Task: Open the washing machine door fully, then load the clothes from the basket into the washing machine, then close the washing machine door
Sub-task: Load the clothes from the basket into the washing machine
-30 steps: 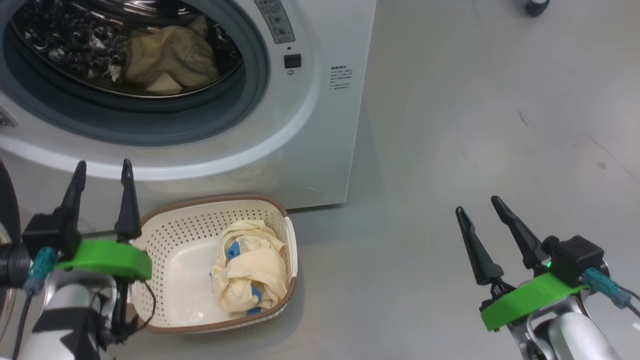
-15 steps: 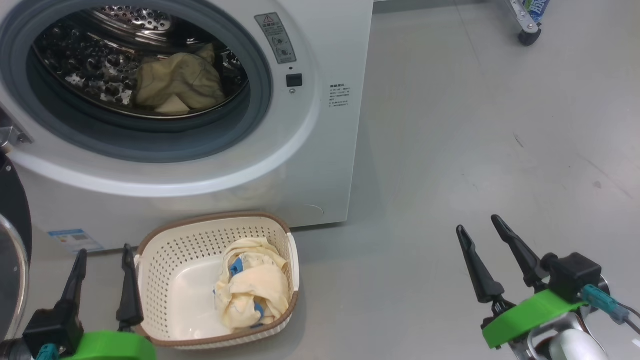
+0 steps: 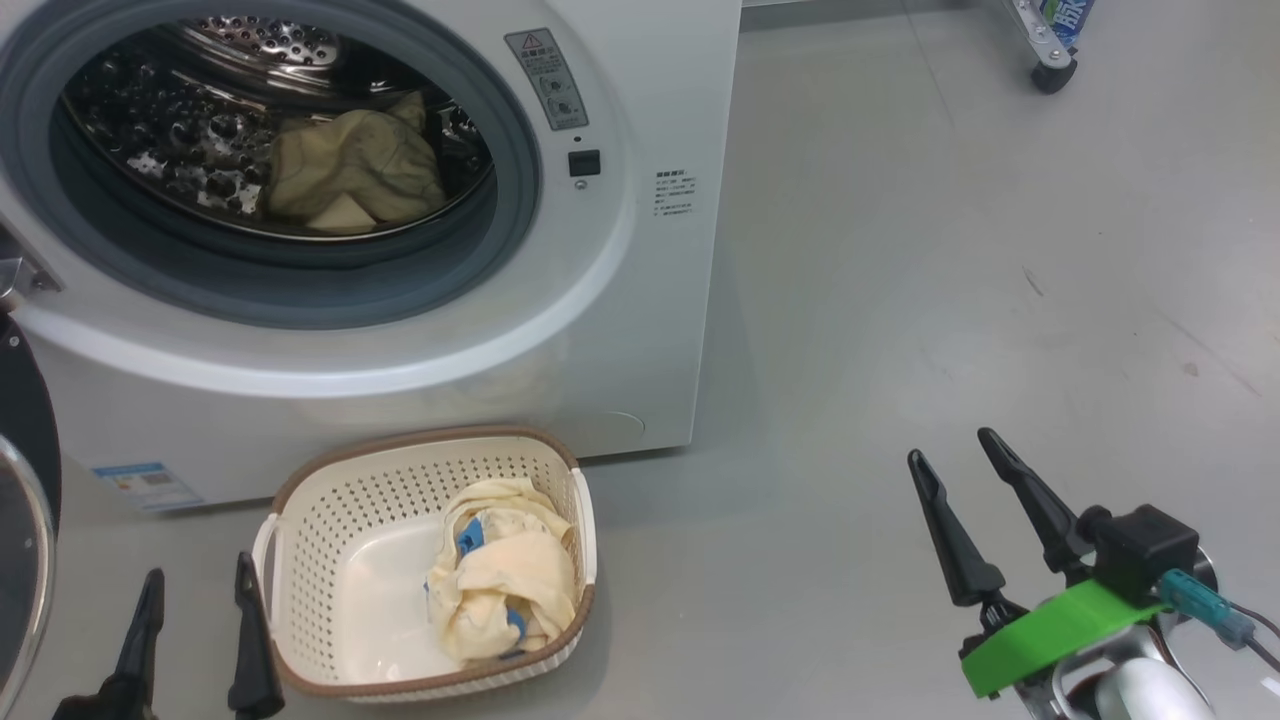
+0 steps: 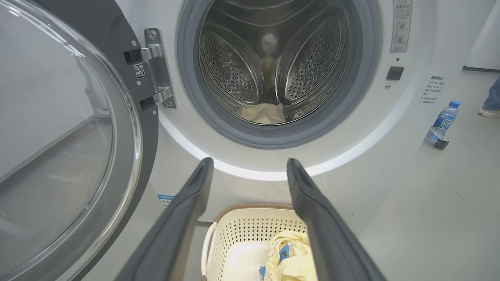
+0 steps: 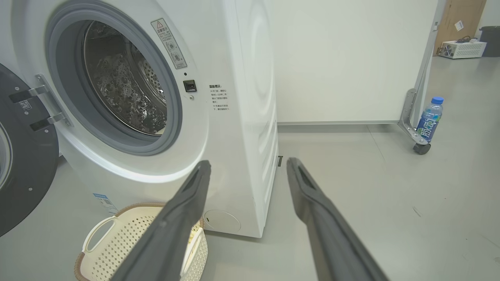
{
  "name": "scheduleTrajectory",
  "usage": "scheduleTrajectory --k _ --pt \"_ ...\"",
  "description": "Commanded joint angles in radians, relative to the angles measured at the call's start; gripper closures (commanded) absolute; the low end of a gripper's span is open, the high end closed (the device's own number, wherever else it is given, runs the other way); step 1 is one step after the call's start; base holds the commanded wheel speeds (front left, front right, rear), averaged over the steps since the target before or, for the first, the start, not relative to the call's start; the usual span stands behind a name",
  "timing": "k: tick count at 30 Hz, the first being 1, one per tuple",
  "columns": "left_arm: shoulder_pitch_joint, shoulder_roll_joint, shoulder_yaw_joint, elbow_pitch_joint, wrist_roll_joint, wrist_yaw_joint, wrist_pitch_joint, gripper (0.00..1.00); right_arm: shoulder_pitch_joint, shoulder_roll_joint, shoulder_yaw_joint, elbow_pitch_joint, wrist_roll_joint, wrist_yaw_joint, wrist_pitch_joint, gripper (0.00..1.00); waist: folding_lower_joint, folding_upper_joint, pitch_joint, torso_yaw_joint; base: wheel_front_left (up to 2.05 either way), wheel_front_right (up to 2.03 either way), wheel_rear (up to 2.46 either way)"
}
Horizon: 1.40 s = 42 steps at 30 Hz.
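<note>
The washing machine door stands swung wide open, hanging from its metal hinge at the left of the washing machine. The round opening, ringed by the grey gasket, is uncovered. One pale yellow garment lies crumpled at the bottom of the perforated steel drum. The rest of the clothes, pale yellow with blue trim, sit bunched in the right half of the basket. The basket rests on the grey floor just in front of the machine, below the opening and to the right of the small blue label. The left gripper is low, just beside the basket's left handle, its jaws spread apart and grasping nothing. The right gripper hovers over bare floor well to the right of the basket, jaws likewise released and empty. Farther off to the right, a water bottle with a blue cap stands by a caster wheel. In the left wrist view a person's shoe shows at the right edge.
</note>
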Motion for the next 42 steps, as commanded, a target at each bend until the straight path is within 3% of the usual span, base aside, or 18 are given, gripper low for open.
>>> scheduleTrajectory --k 1,33,42 --pt "-0.025 0.012 0.048 -0.035 -0.003 0.005 -0.013 0.00 -0.007 -0.019 0.013 -0.034 -0.006 0.004 -0.008 0.00 0.0001 0.0000 -0.002 0.000 0.00 0.00 0.00" --pt "-0.097 -0.008 0.063 -0.023 -0.021 -0.009 -0.023 0.00 -0.039 0.001 -0.007 -0.040 0.004 0.004 -0.009 0.00 0.0001 0.0000 0.074 0.003 0.00 0.00 0.00" --pt "-0.211 -0.010 0.026 0.025 -0.018 -0.045 -0.023 0.00 -0.056 0.006 -0.015 -0.054 0.003 0.004 -0.009 0.00 0.0001 0.0000 0.161 0.018 0.00 0.00 0.00"
